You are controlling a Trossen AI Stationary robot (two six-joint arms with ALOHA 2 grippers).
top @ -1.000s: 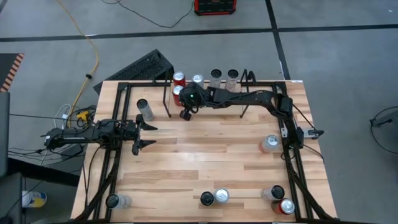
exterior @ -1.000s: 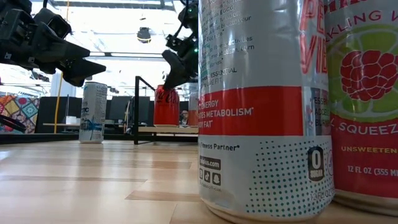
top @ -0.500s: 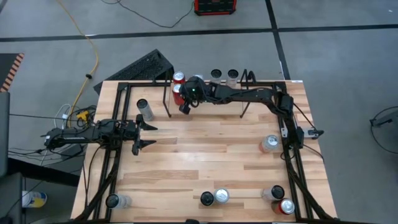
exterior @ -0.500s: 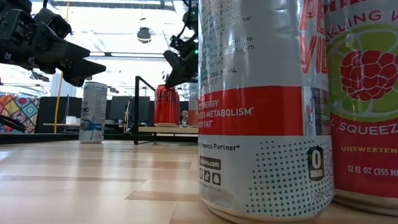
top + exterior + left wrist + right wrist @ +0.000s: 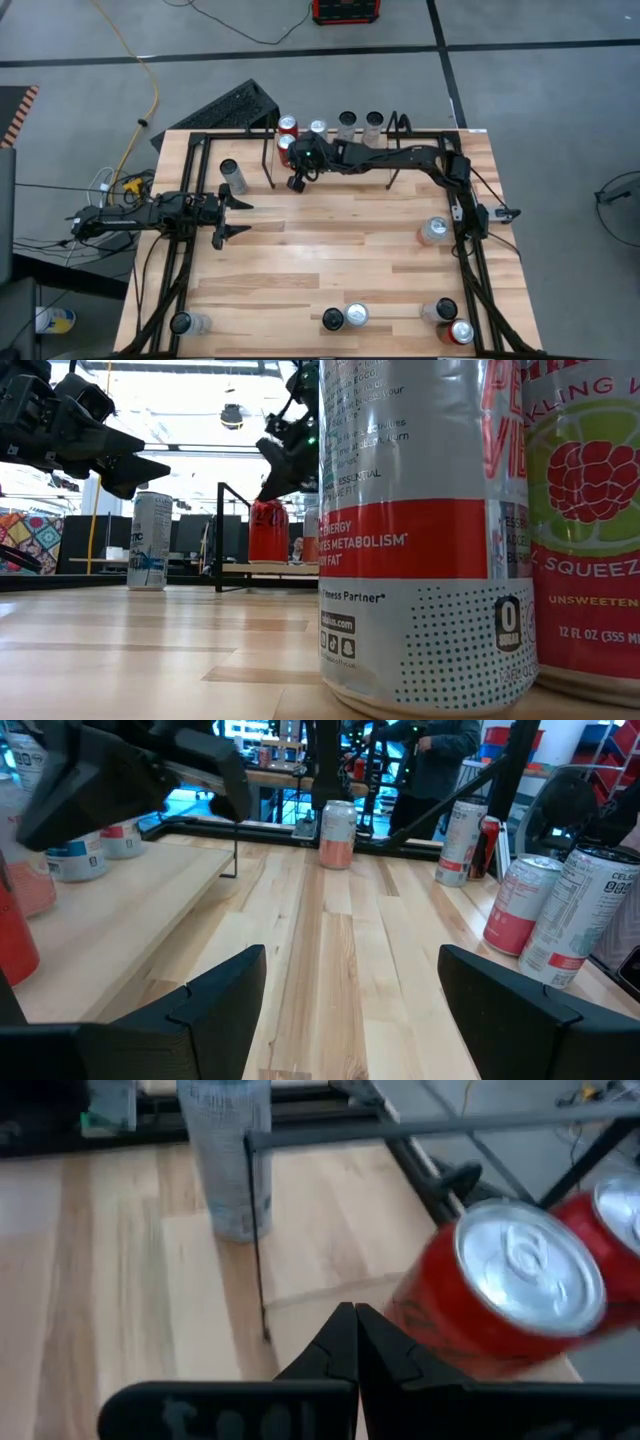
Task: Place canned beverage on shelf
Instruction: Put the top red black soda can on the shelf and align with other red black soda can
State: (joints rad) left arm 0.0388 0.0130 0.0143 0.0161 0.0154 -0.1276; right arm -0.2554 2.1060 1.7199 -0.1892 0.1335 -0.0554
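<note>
Status: red aluminium can released on the shelf.
High view: red aluminium can [image 5: 284, 148] stands on the low black wire shelf [image 5: 398, 124]; right gripper [image 5: 297, 183], closed and empty, just beside it.
Left wrist view: left gripper [image 5: 350, 995] open, empty, well apart; other cans remain.

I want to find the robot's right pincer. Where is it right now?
In the high view the right pincer is shut at the table's far side, beside the red cans at the left end of the shelf.
</note>
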